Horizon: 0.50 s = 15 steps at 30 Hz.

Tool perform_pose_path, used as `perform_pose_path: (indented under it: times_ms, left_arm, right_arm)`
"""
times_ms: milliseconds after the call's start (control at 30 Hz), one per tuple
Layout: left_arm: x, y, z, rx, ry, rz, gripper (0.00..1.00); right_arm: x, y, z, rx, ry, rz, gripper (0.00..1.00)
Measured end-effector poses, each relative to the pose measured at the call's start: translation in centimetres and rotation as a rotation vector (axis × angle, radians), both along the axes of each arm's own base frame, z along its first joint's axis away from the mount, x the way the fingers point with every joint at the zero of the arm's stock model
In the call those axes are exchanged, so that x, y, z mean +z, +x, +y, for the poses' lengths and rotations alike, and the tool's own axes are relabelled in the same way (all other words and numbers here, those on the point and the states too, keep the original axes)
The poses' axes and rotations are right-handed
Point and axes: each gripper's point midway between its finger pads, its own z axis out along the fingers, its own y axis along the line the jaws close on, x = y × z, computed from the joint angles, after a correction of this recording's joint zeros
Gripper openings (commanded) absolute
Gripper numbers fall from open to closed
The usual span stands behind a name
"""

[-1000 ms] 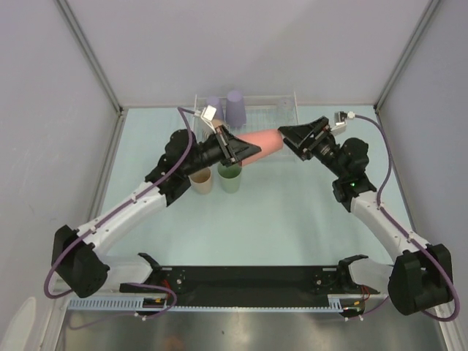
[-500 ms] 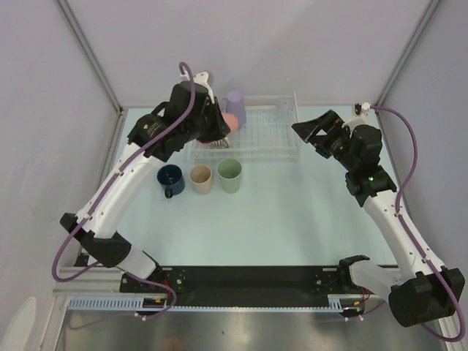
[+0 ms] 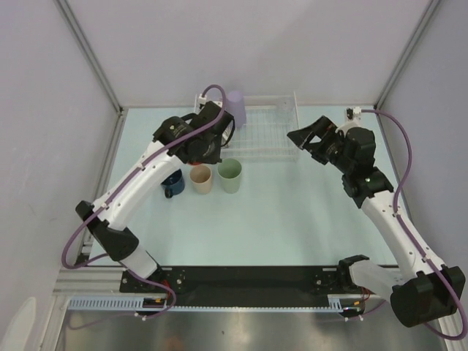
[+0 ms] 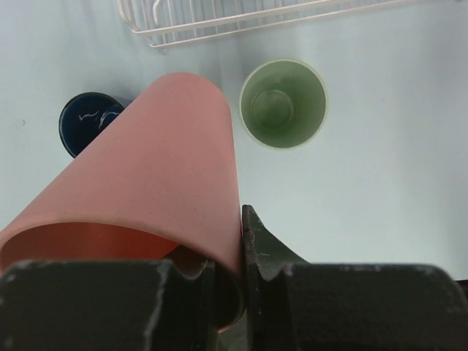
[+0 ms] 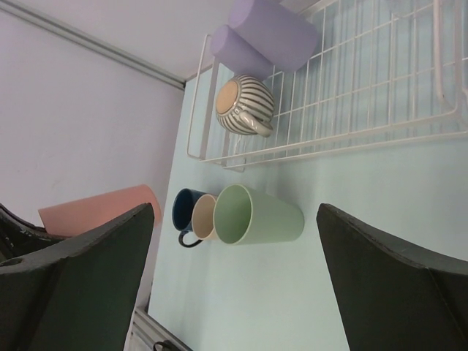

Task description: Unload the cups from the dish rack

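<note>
The left claw (image 4: 228, 245) is clenched on the rim of the pink cup (image 4: 161, 161), one finger inside the mouth and the other pressed against the outer wall. The cup juts out ahead of the claw, base leading, and hangs above the table (image 3: 278, 212). Under the claw, and ahead of it in the wrist view, the green cup (image 4: 283, 102) stands upright just right of the pink cup's base. The navy mug (image 4: 88, 121) peeks out on its left. The edge of the rack (image 4: 219, 22) lies farther ahead of the claw.

The right claw (image 5: 235, 212) is spread wide and grasps nothing; it hovers off the rack's right end. Straight out between its fingers the green cup, the tan cup (image 5: 203, 217) and the navy mug stand in a close row on the table, just outside the rack's near rail. In the rack's far corner from this claw are two lavender cups (image 5: 274, 29), side by side, with a striped cup (image 5: 245, 106) just beside them.
</note>
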Motion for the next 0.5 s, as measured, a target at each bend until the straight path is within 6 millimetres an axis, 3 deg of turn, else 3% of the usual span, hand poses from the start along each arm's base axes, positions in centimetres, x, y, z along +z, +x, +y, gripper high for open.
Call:
perform_pose_path:
  times_ms: [300, 500]
  left_arm:
    - [-2.5, 0.6, -2.5, -0.045, 0.059, 0.055, 0.00]
    - [-2.6, 1.1, -4.4, -0.076, 0.035, 0.066, 0.00]
  right_arm:
    - [-1.5, -0.3, 0.1, 0.006, -0.010, 0.036, 1.00]
    - [-2.4, -0.4, 0.2, 0.009, -0.015, 0.055, 1.00]
